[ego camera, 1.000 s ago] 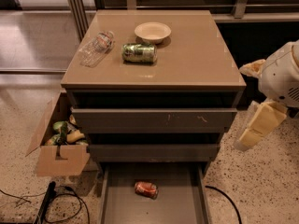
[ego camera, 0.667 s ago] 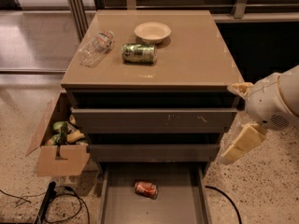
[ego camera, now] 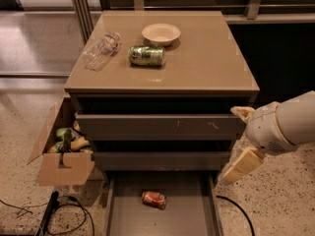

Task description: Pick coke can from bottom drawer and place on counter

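Note:
The coke can lies on its side on the floor of the pulled-out bottom drawer, near the middle. The counter is the glossy tan top of the cabinet. My gripper hangs at the cabinet's right front corner, level with the upper two drawer fronts, well above and to the right of the can. Its two cream fingers stand apart, one by the top drawer and one lower down by the bottom drawer's right edge, with nothing between them.
On the counter lie a green can, a clear plastic bottle and a pale bowl. An open cardboard box with items stands left of the cabinet. Black cables run across the floor.
My arm has moved left and downward, from beside the counter's right edge toward the cabinet's front corner. The can and the counter items have not moved.

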Available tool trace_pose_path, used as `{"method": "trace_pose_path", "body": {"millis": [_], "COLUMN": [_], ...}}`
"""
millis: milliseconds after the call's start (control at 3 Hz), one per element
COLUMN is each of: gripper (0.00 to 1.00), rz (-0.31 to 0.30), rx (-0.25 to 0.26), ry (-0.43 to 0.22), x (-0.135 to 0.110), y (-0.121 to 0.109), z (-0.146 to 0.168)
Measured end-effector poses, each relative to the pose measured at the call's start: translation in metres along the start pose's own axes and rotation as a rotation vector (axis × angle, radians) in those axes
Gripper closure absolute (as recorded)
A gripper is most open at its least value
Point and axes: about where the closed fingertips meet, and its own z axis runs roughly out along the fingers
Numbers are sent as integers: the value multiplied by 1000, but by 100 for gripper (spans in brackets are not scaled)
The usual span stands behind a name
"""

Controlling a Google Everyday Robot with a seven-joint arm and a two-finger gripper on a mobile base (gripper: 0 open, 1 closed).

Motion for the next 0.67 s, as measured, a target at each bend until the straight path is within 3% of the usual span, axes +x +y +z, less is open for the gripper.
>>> {"method": "trace_pose_path", "body": {"millis": [667], "gripper": [0], "rz": [108], "rx": [-60], "ry": [19], "x": [47], "y": [27], "z": [81]}}
